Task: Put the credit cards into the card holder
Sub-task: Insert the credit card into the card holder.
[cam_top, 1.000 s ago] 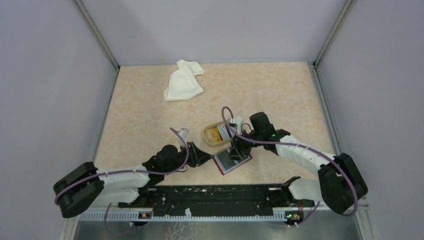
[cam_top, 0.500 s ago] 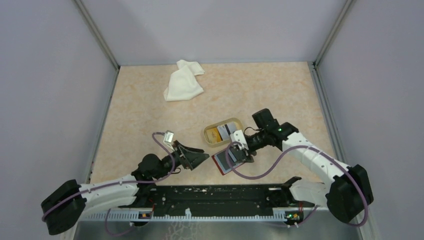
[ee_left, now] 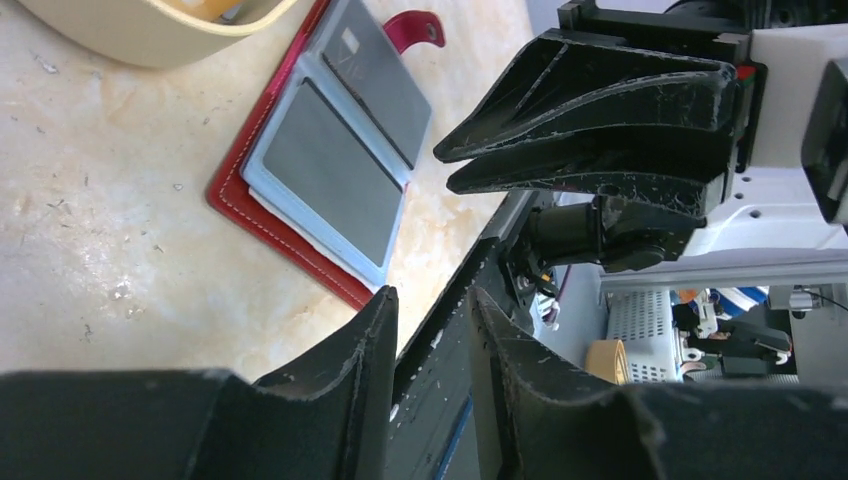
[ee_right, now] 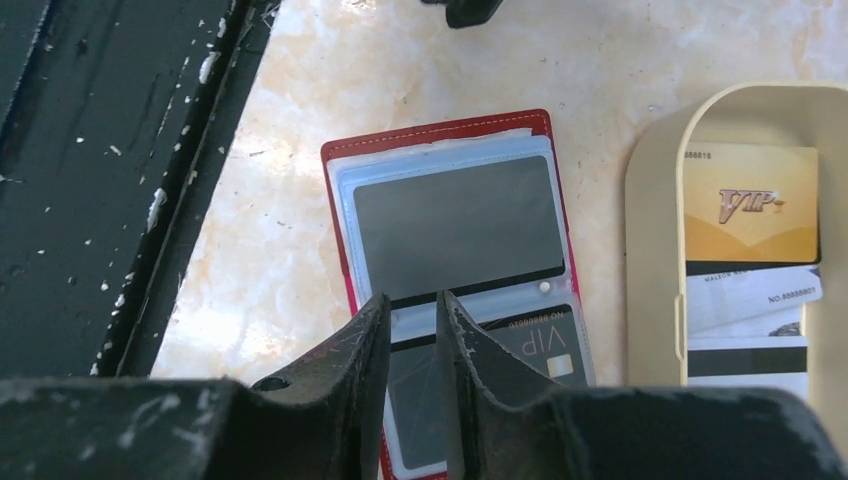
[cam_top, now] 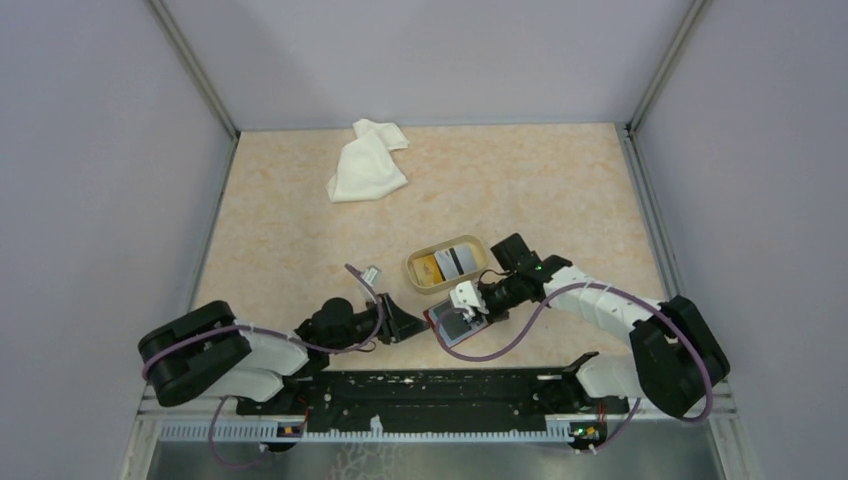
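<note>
The red card holder lies open on the table, near the front rail. Its clear pockets hold dark cards, one marked VIP. More credit cards lie in the tan dish: a yellow-orange one, a white one and a dark-striped one. My right gripper hovers low over the holder's middle fold, jaws a narrow gap apart with nothing between them. Just left of the holder, my left gripper points at it, slightly open and empty.
A crumpled white cloth lies at the back left of the table. The black rail runs along the near edge right by the holder. The holder's strap with its snap sticks out on the side away from the dish.
My left gripper spread wide, then narrowed again as it came back toward the holder. The right gripper's jaws narrowed and it settled lower over the holder.
</note>
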Tool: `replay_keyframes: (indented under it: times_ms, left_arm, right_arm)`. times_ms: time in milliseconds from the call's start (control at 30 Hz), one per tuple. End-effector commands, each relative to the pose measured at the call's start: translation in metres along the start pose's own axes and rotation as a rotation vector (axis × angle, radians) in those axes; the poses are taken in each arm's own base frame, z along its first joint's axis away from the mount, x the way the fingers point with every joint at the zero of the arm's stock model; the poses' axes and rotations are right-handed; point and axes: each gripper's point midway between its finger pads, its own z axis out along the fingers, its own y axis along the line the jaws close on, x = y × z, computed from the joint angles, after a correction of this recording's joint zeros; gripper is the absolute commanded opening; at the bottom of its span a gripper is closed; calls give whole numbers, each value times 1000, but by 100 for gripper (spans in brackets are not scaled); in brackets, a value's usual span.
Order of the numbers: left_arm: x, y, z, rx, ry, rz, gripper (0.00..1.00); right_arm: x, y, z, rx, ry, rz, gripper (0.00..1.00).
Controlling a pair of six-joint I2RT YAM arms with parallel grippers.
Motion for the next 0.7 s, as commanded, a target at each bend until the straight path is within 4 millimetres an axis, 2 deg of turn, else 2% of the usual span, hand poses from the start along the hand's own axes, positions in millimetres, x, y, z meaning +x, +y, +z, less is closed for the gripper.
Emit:
replay_keyframes:
  times_ms: [0,467,667]
  left_arm:
    - [-3,-9,13,29,0,-38,37]
    - [8,9,30,-9,34,-63,39]
    - [10,16,33,-30,38,-69,42]
  right_arm:
    - [0,-13,13,25,33,-34,23]
    - [20,-9,33,-12,172,-49,16]
    - [27,-5,35,-42,213,-39,13]
